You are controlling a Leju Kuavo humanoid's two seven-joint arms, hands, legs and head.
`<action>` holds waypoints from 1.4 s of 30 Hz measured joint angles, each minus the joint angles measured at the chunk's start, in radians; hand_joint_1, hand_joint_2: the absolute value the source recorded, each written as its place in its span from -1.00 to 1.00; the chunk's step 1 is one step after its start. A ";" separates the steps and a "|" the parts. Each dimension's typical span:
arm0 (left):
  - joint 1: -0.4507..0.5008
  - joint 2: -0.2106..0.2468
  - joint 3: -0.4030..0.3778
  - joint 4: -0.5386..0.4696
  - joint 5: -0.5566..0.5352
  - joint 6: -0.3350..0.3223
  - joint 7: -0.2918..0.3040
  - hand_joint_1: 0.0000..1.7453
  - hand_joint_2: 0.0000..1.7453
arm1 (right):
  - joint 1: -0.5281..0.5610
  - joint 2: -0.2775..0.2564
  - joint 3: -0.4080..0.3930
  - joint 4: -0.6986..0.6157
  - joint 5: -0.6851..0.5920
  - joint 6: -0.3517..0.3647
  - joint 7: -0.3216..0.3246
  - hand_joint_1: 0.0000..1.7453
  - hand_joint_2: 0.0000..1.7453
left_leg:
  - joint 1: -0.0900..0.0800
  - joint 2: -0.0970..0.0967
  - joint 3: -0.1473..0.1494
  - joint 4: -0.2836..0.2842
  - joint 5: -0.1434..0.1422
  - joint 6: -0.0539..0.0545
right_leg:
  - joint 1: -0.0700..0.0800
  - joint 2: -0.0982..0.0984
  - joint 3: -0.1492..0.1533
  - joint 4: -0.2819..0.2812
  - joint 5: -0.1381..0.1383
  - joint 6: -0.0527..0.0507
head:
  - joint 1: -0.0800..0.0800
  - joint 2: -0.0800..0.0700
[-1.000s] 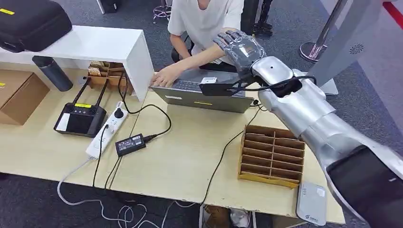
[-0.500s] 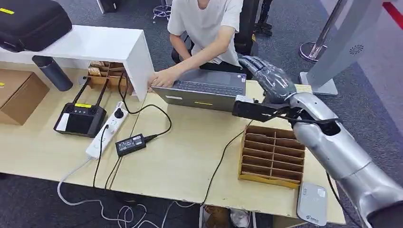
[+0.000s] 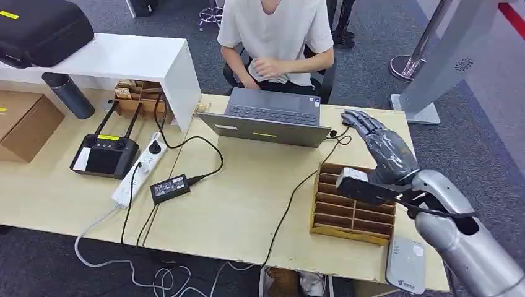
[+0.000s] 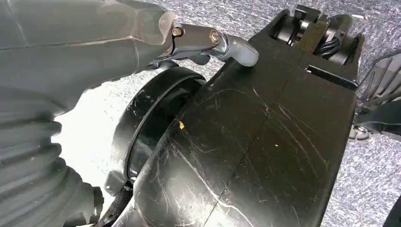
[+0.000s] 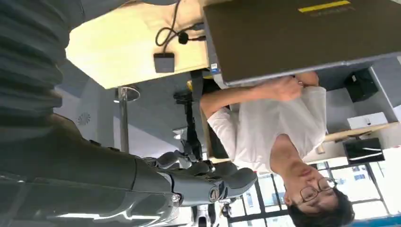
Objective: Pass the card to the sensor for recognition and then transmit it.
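Since the earlier frame, right hand (image 3: 381,143) has dropped from the person (image 3: 278,34) to the rack (image 3: 354,207). Fingers apart, it holds nothing. Left hand (image 4: 208,40): grip unclear.

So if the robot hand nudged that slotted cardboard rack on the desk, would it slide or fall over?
Probably slide. The cardboard rack lies low and broad on the desk, so tipping seems unlikely. It looks like thin cardboard with empty slots, so likely light and easily shoved. The thin dividers might bend under a hard push.
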 joint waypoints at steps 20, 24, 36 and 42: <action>0.001 -0.004 0.006 -0.001 0.000 0.002 -0.029 -1.00 1.00 | 0.138 -0.021 -0.053 -0.037 0.152 -0.076 0.023 -1.00 1.00 | 0.000 0.000 0.000 0.000 0.000 0.000 | 0.000 0.000 0.000 0.000 0.000 0.000 | 0.000 0.000; 0.001 -0.005 0.006 -0.002 0.000 0.001 -0.029 -1.00 1.00 | 0.157 -0.008 -0.048 -0.011 0.182 -0.101 0.023 -1.00 1.00 | 0.000 0.000 0.000 0.000 0.000 0.000 | 0.000 0.000 0.000 0.000 0.000 0.000 | 0.000 0.000; 0.001 -0.005 0.006 -0.002 0.000 -0.002 -0.029 -1.00 1.00 | 0.163 0.005 -0.032 0.026 0.187 -0.073 0.018 -1.00 1.00 | 0.000 0.000 0.000 0.000 0.000 0.000 | 0.000 0.000 0.000 0.000 0.000 0.000 | 0.000 0.000; 0.001 -0.005 0.006 -0.002 0.000 -0.001 -0.029 -1.00 1.00 | 0.171 0.003 -0.023 0.029 0.176 -0.061 0.014 -1.00 1.00 | 0.000 0.000 0.000 0.000 0.000 0.000 | 0.000 0.000 0.000 0.000 0.000 0.000 | 0.000 0.000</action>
